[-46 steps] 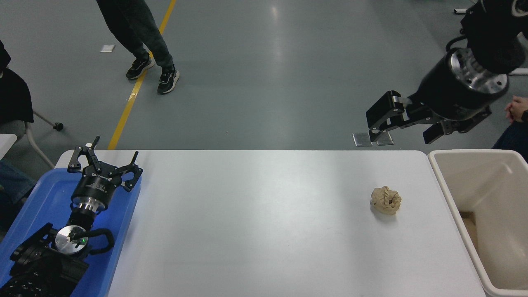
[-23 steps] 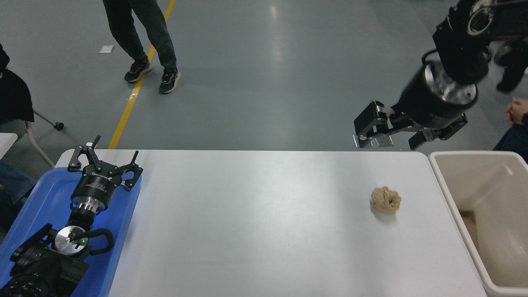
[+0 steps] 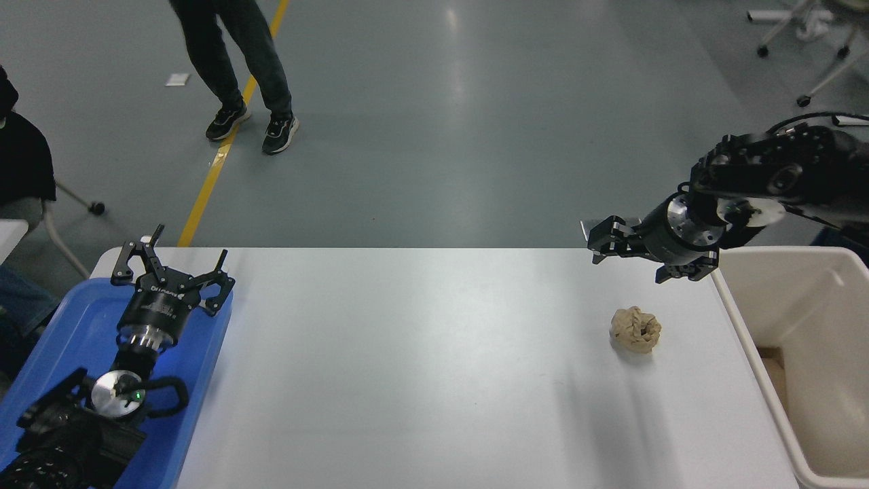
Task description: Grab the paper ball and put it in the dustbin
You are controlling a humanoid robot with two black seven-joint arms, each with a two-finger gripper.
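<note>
The paper ball [image 3: 635, 329], a tan crumpled wad, lies on the white table [image 3: 421, 367] near its right side. The cream dustbin [image 3: 742, 324] stands just off the table's right edge, to the right of the ball. My right gripper [image 3: 626, 259] comes in from the right edge, open and empty. It hangs over the table's far right corner, above and just behind the ball and apart from it. My left gripper [image 3: 171, 261] is parked open over the blue tray at the lower left.
A blue plastic tray [image 3: 197, 380] sits at the table's left end under the left arm. A person's legs [image 3: 237, 68] stand on the floor beyond the table at the upper left. A seated person [image 3: 24, 163] is at the left edge.
My right arm has swung down and flattened out. Its gripper has dropped from above the floor beyond the table to just over the far right corner, nearer the ball. The ball has not moved.
</note>
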